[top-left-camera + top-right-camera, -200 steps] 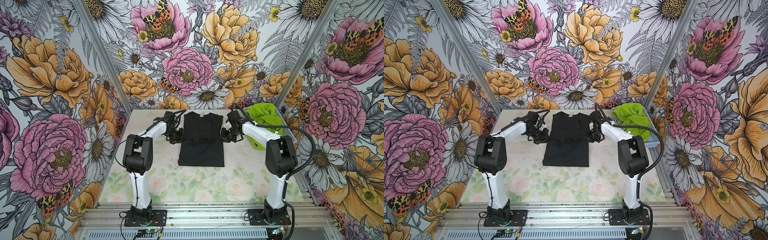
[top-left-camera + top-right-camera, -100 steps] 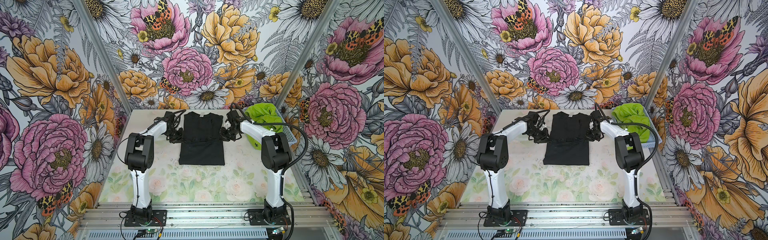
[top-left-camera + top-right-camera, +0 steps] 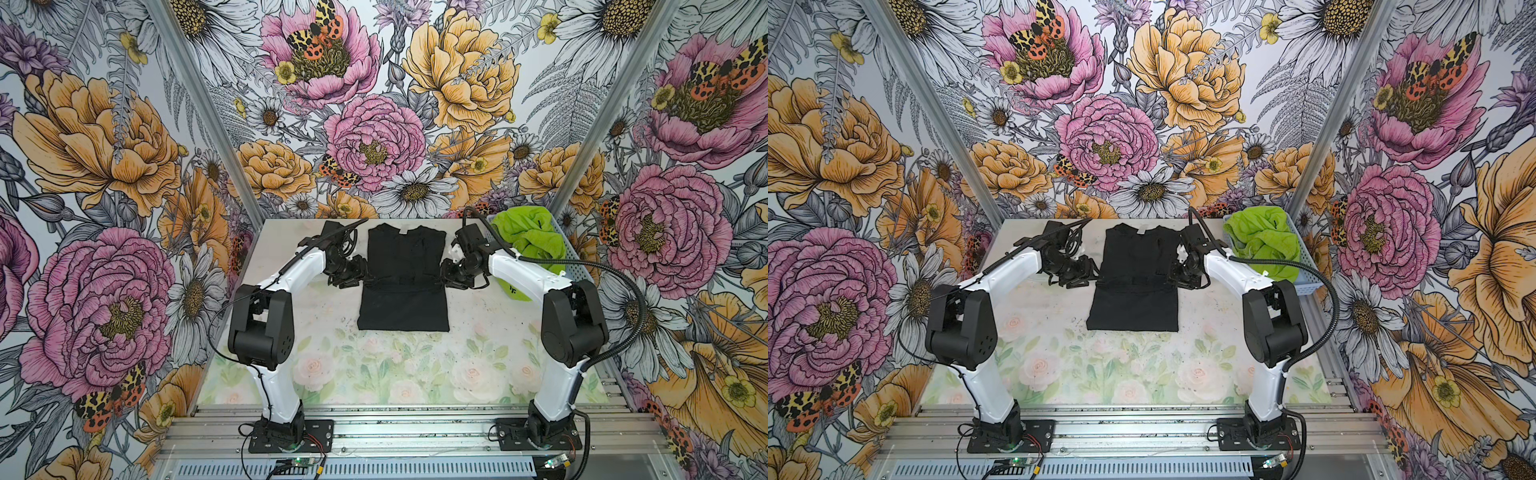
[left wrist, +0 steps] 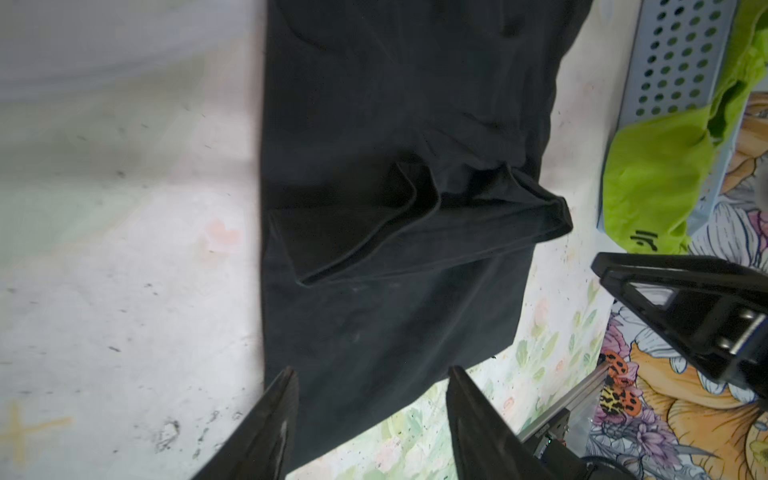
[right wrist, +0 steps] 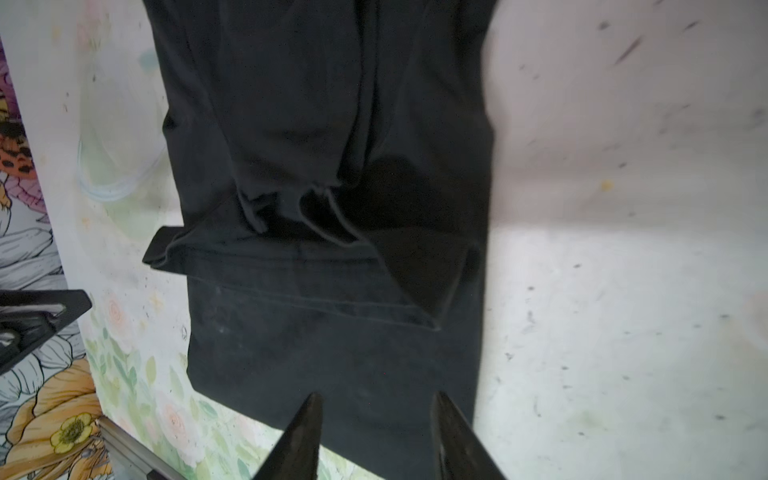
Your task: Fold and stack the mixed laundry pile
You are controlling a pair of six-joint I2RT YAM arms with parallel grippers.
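In both wrist views the black T-shirt [image 4: 395, 124] is running off the picture's edge, and the fingers [image 4: 266, 432] of the left gripper [image 4: 372, 370] and of the right gripper [image 5: 376, 395] are being cut off at their bases. In both top views the right arm [image 3: 523, 270] is covering part of the lime-green shorts [image 3: 528, 237], which are hiding most of the basket [image 3: 1308, 272]; their logo [image 3: 514, 292] is showing too small to read in the top left view and is hidden in the top right one.
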